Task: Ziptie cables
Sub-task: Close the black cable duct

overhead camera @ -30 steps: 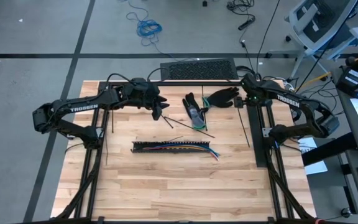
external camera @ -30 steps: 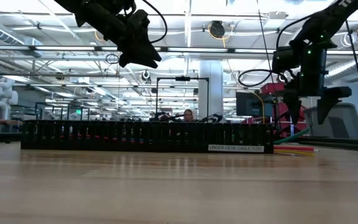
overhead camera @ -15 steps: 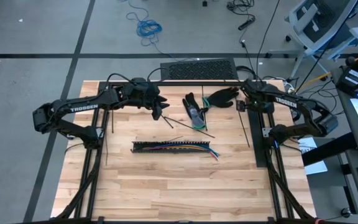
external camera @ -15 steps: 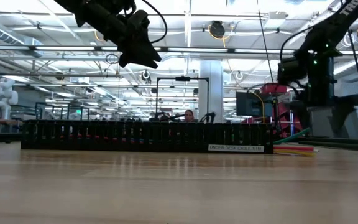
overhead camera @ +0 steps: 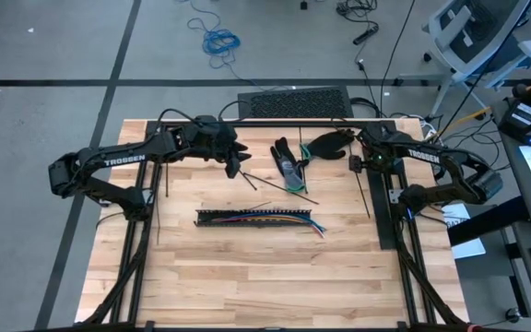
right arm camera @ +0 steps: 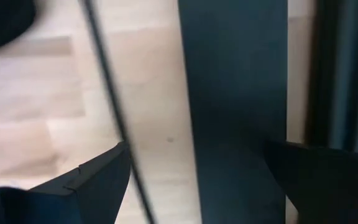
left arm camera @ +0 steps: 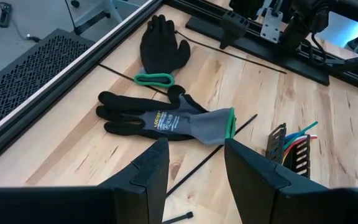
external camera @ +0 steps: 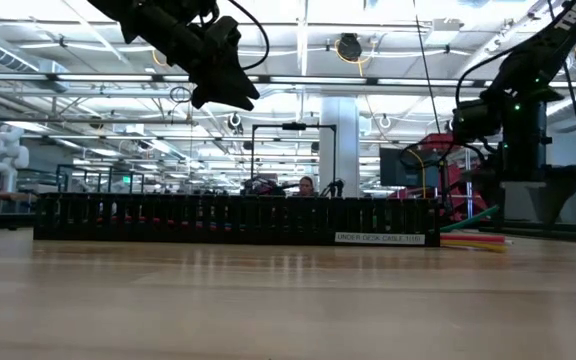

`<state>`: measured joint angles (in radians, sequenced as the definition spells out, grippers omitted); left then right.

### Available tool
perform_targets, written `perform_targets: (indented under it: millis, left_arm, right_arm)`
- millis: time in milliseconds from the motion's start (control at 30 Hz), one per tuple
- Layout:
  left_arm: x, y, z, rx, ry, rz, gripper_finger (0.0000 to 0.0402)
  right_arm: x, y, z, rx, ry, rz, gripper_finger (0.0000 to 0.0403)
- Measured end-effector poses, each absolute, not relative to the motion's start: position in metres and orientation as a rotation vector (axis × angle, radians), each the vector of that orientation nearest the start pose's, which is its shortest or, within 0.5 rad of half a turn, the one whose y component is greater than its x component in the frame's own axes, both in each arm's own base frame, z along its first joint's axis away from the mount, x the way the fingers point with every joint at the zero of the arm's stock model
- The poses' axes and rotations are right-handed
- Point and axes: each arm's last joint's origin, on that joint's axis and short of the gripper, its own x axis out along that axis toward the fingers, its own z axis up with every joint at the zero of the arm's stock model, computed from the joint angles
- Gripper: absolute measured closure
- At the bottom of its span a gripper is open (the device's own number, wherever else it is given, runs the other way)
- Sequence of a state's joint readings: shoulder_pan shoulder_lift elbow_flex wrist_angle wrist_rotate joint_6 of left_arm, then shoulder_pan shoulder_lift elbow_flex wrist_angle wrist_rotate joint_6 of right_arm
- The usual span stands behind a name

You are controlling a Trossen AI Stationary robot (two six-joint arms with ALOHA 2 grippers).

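right end effector wide open, empty, directly over ziptie by right bench edge, lying front-to-back. left end effector part-open, empty.

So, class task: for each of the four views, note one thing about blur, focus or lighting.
High view: evenly lit, sharp. Low view: ceiling lights glare, the near table looks soft. Left wrist view: the gloves crisp. Right wrist view: blurred, a dark strip smeared.

Left arm: dark, jointed, reaching toward twelve o'clock; its two-finger left gripper hangs raised above the table, fingers partly apart, holding nothing.
Right arm: dark, folded at two o'clock; right gripper low, fingers spread wide, empty.
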<state>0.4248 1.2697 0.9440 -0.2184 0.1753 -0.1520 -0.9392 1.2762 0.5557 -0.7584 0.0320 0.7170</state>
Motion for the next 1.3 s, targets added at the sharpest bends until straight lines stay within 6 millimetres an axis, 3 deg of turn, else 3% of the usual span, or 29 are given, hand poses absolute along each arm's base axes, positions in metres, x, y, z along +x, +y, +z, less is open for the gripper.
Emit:
perform_targets:
  millis: [400, 500, 667, 800, 1033, 1300]
  left_arm:
    - [0.253, 0.109, 0.284, -0.309, 0.503, 0.283, 0.0251]
    - [0.253, 0.109, 0.284, -0.309, 0.503, 0.283, 0.0251]
    - [0.253, 0.109, 0.284, -0.309, 0.503, 0.283, 0.0251]
    - [0.253, 0.109, 0.284, -0.309, 0.503, 0.283, 0.0251]
    - [0.253, 0.109, 0.284, -0.309, 0.502, 0.283, 0.0251]
    - [0.253, 0.109, 0.284, -0.312, 0.502, 0.282, 0.0251]
  right_arm:
    - [0.136, -0.119, 0.144, 1.256, 1.051, -1.151, 0.0044]
    - [0.145, -0.116, 0.153, 1.242, 1.035, -1.113, 0.0044]
    - [0.155, -0.13, 0.183, 1.135, 0.945, -1.111, 0.0044]
    - [0.151, -0.138, 0.188, 1.102, 0.929, -1.154, 0.0044]
    - [0.14, -0.149, 0.173, 1.088, 1.06, -1.183, 0.0044]
    - [0.15, -0.155, 0.155, 1.098, 1.141, -1.096, 0.0044]
